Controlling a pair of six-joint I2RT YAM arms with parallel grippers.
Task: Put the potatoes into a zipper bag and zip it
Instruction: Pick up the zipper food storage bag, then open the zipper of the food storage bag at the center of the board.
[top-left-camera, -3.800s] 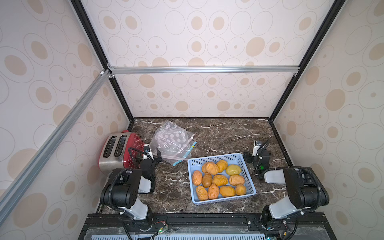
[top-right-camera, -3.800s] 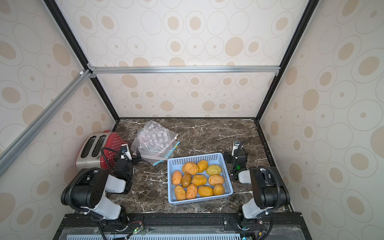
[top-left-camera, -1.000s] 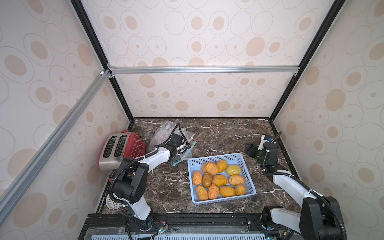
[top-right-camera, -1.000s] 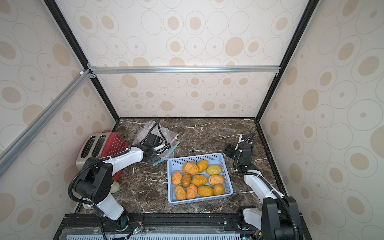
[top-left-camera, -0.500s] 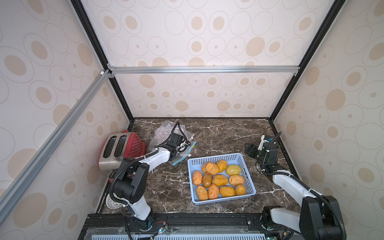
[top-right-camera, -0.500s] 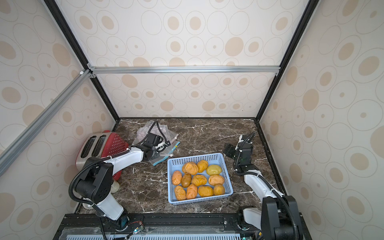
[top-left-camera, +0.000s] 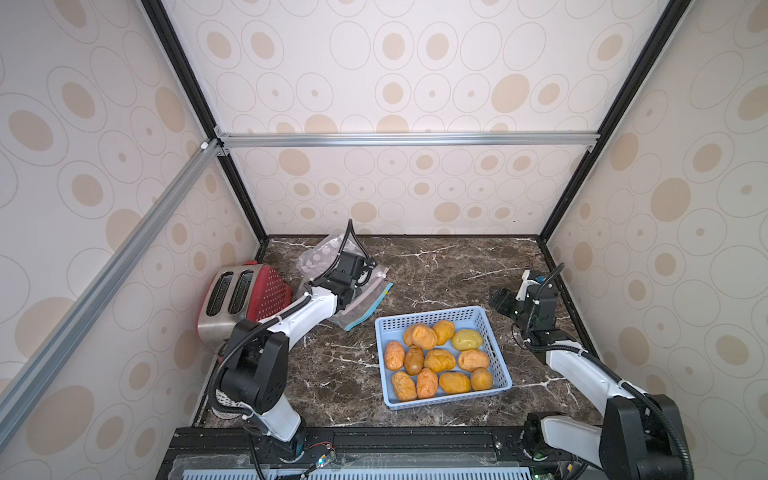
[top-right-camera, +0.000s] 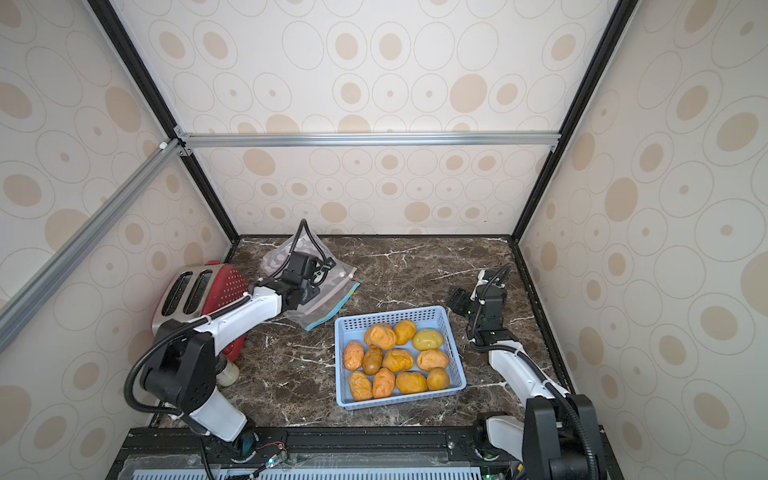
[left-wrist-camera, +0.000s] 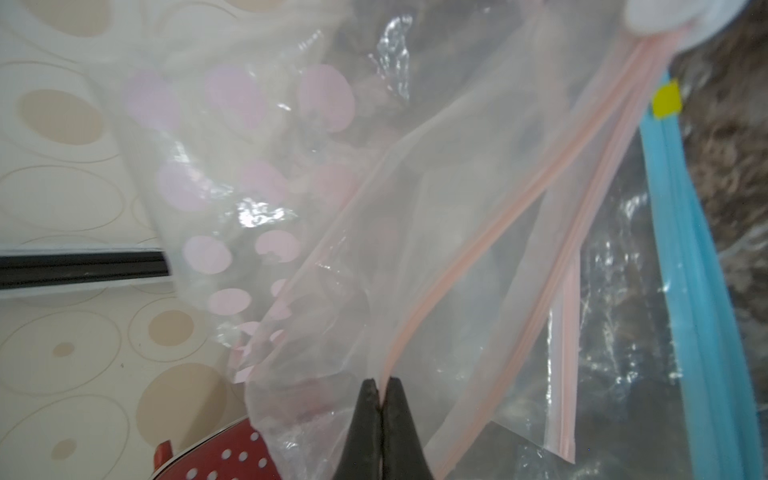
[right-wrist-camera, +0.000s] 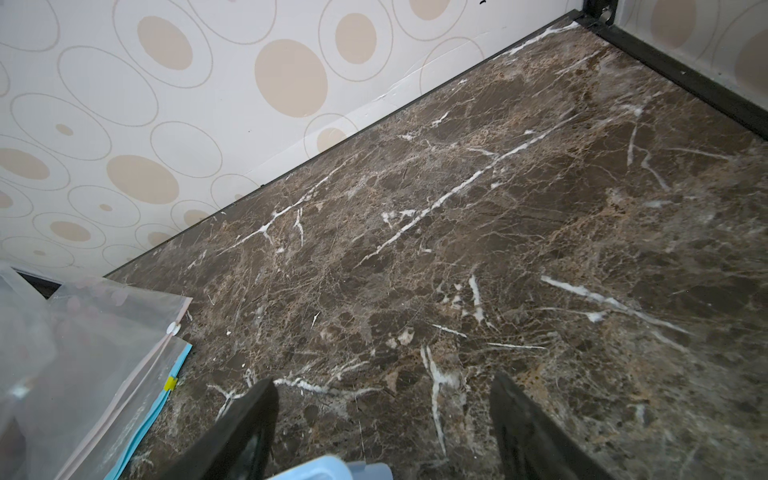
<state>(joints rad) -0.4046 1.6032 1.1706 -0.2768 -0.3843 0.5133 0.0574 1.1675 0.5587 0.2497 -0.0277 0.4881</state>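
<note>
Several wrinkly orange-tan potatoes (top-left-camera: 436, 359) and one smoother yellowish-green one (top-left-camera: 466, 339) lie in a blue basket (top-left-camera: 428, 316). At the back left lies a heap of clear zipper bags (top-left-camera: 368, 297), one with a pink zip (left-wrist-camera: 478, 266), one with a blue zip (left-wrist-camera: 681, 249). My left gripper (left-wrist-camera: 380, 384) is shut on the pink-zip bag's edge; in both top views its wrist covers the fingertips (top-right-camera: 305, 291). My right gripper (right-wrist-camera: 382, 399) hangs open over bare marble past the basket's far right corner (top-left-camera: 498, 301), nothing between its fingers.
A red and silver toaster (top-left-camera: 245, 295) stands against the left wall beside the bags. A small white object (top-right-camera: 226, 374) sits by the left arm's base. Patterned walls close in three sides of the marble table (top-left-camera: 436, 266).
My left gripper has closed on the pink-zip bag's edge within the last second. Before that, both arms reached out from folded positions near the front. The right arm now moves only slowly.
</note>
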